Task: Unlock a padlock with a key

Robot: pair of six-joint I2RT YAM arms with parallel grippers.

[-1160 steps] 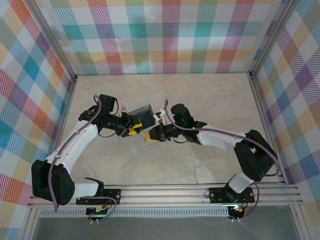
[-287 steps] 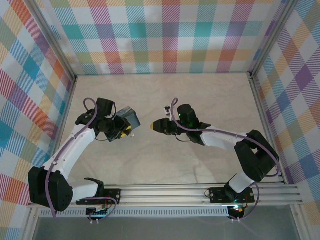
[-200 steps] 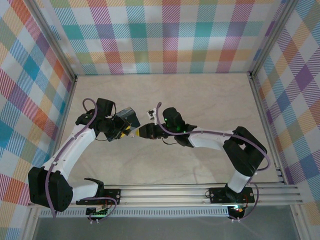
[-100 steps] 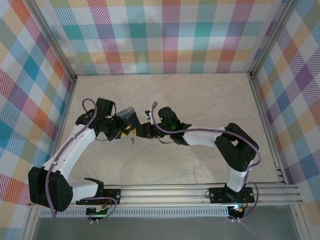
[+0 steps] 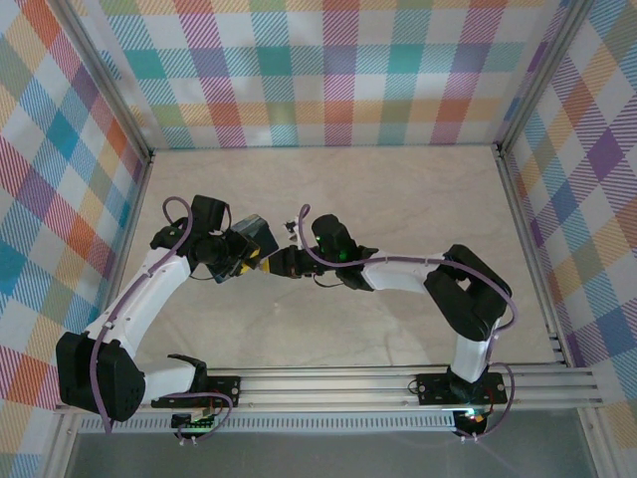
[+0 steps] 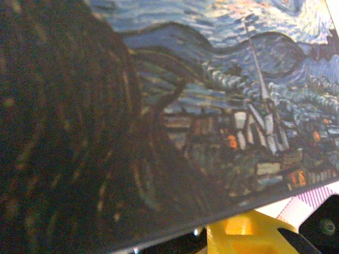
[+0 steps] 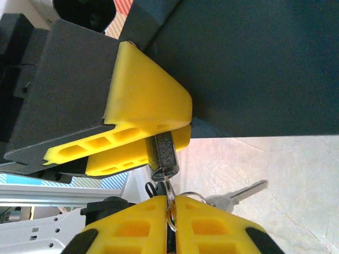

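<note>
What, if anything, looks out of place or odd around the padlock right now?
One small oddity: a spare key dangles loose from the ring, sticking out sideways beside the right tool, which is shut on the key close to the padlock. Nothing looks damaged.

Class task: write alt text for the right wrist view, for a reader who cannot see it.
The right gripper, shut on the key, holds it with its silver blade in the bottom of the dark padlock, which the left gripper's yellow fingers clamp. A spare key dangles over the pale table.
</note>
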